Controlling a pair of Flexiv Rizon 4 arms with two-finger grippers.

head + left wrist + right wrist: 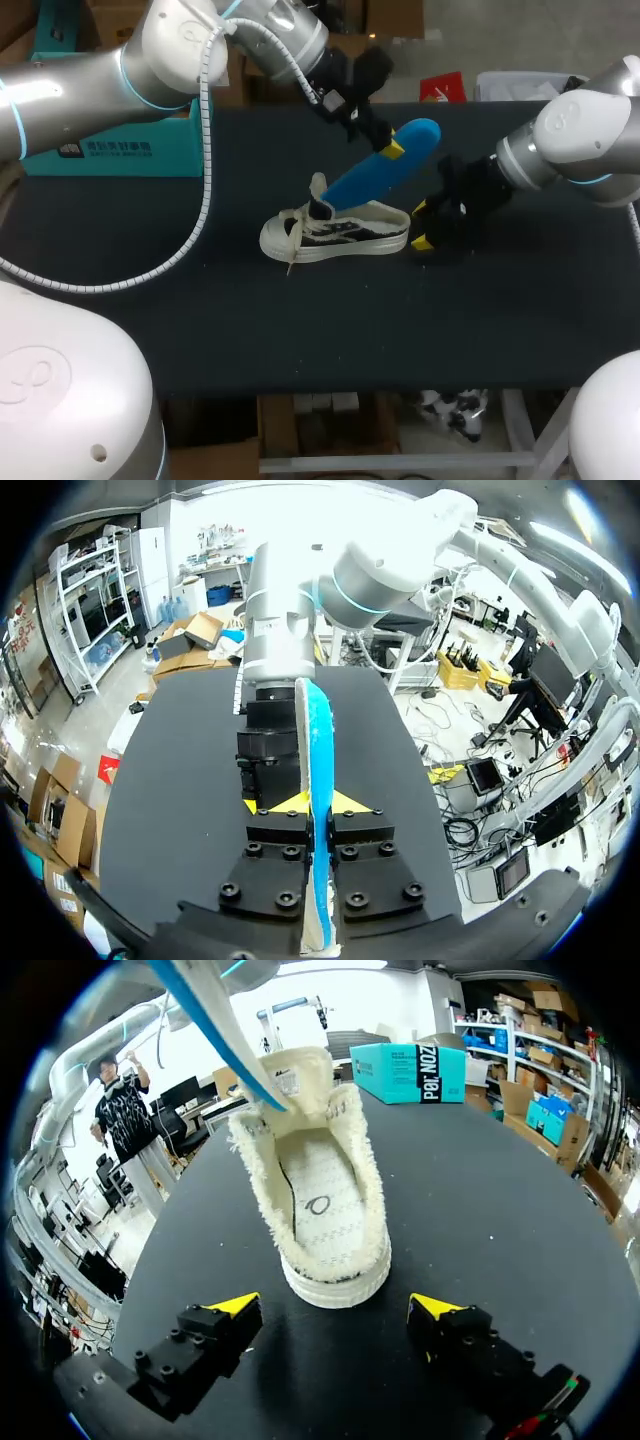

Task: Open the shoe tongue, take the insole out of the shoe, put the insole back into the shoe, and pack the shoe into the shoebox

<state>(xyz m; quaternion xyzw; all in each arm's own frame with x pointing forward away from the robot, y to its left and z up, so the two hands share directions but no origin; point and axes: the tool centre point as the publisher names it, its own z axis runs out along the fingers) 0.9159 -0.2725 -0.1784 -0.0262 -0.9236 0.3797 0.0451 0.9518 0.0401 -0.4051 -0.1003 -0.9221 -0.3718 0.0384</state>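
Near the middle of the frame in the head view, the shoe [335, 232] stands upright on its sole on the dark table [200, 330]. It is cream with darker patches on the side, its toe points toward the left of the frame and its heel toward the right. Its laces [292, 243] trail loose off the toe end. The blue insole [385, 168] slants up from the shoe's mouth toward the upper right, and its low end meets the raised tongue [318, 190] (whether that end is inside the shoe or only against the tongue, I cannot tell). The left end effector [390, 143] comes in from the upper left and is clamped on the insole near its high end. Its wrist view shows the blue strip edge-on, pinched between the two yellow-tipped fingers. The right end effector [420, 225] sits low over the table just to the right of the heel. Its fingers are spread wide and hold nothing; in its wrist view the heel is just ahead of the gap between the tips, and neither tip touches it. The teal shoebox [110, 150] sits at the upper left of the frame, at the table's far edge, well apart from the shoe.
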